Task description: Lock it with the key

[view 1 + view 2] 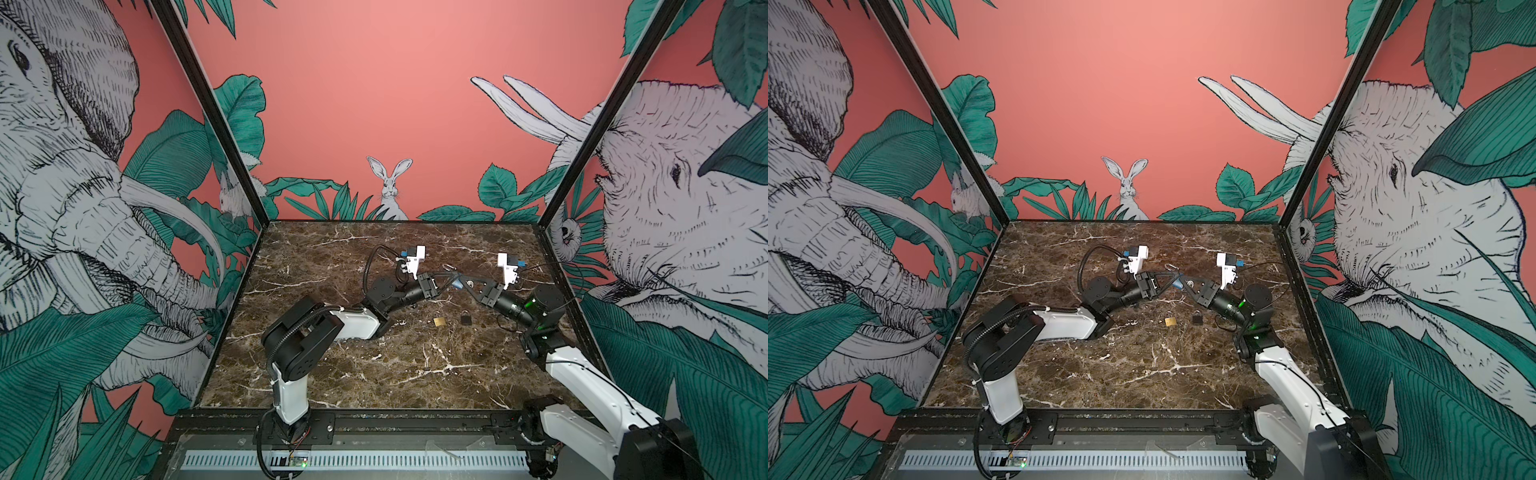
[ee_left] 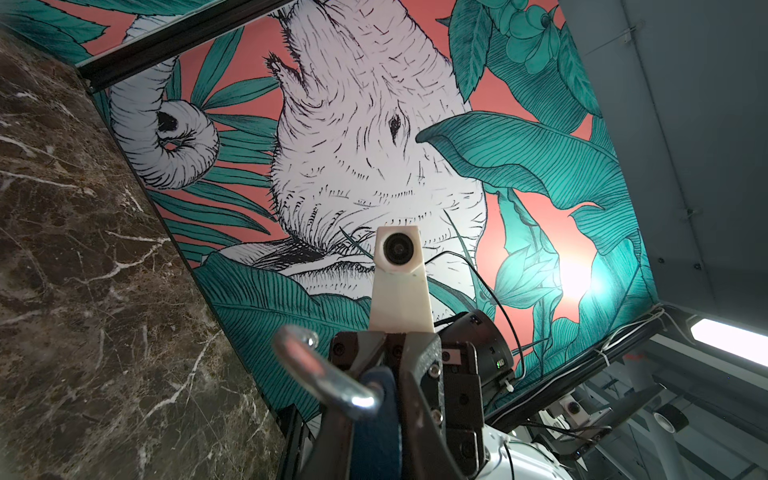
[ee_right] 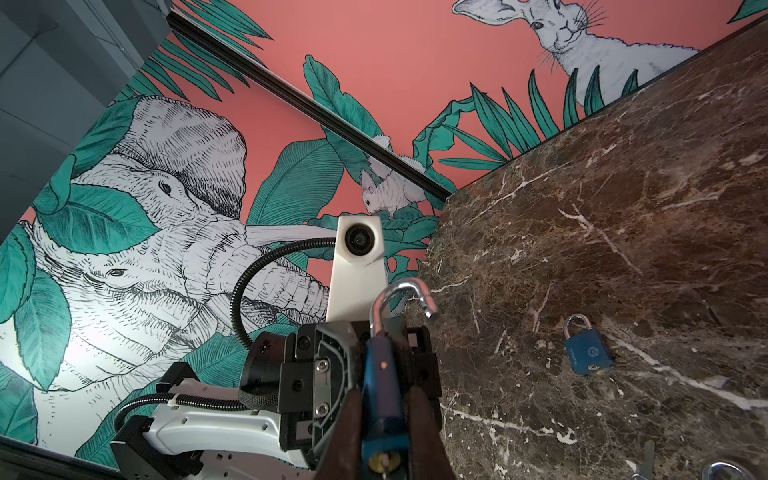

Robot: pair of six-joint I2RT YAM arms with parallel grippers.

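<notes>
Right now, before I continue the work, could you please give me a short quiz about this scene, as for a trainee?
1. True or false: the shackle of the blue padlock held in the air is open.
2. How many padlocks lie on the marble table?
3. Fill in: beside the brass padlock, nearer the right arm, lies a ___ padlock.
Key: 1 true. 2 three. 3 dark: the dark padlock.
</notes>
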